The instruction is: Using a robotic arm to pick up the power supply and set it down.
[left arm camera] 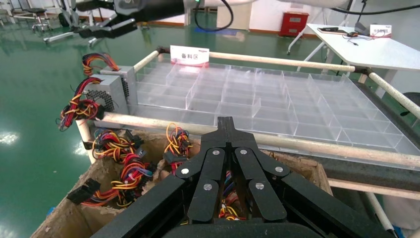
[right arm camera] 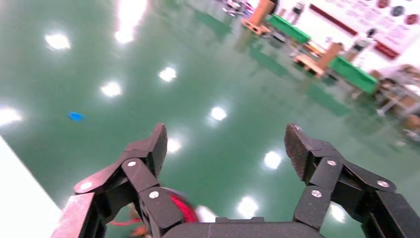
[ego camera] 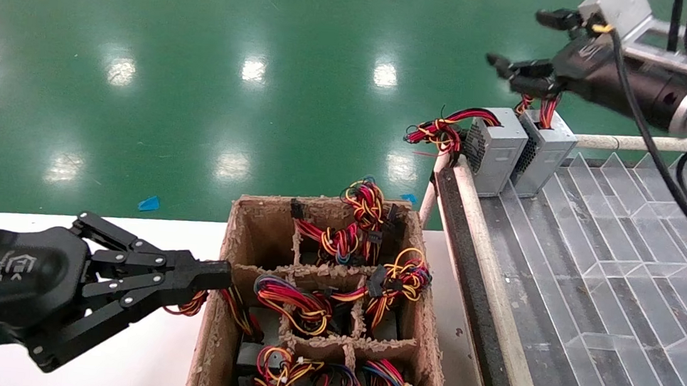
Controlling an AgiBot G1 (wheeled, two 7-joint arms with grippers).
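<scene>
Nearest you, the left gripper (ego camera: pixel 219 272) is clenched empty at the edge of the cardboard box (ego camera: pixel 213 306) of wired units. Farther off, two grey boxes stand side by side at the clear tray's (ego camera: pixel 627 258) far corner; both are power supplies. Above the right one hovers your right gripper (ego camera: pixel 525 40), fingers spread, holding nothing.

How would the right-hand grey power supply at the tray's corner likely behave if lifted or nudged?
The power supply is a sheet-metal box, so probably rigid and fairly heavy. It stands on a narrow face at the tray edge, so a nudge might tip it. Its wire bundle would likely dangle.
</scene>
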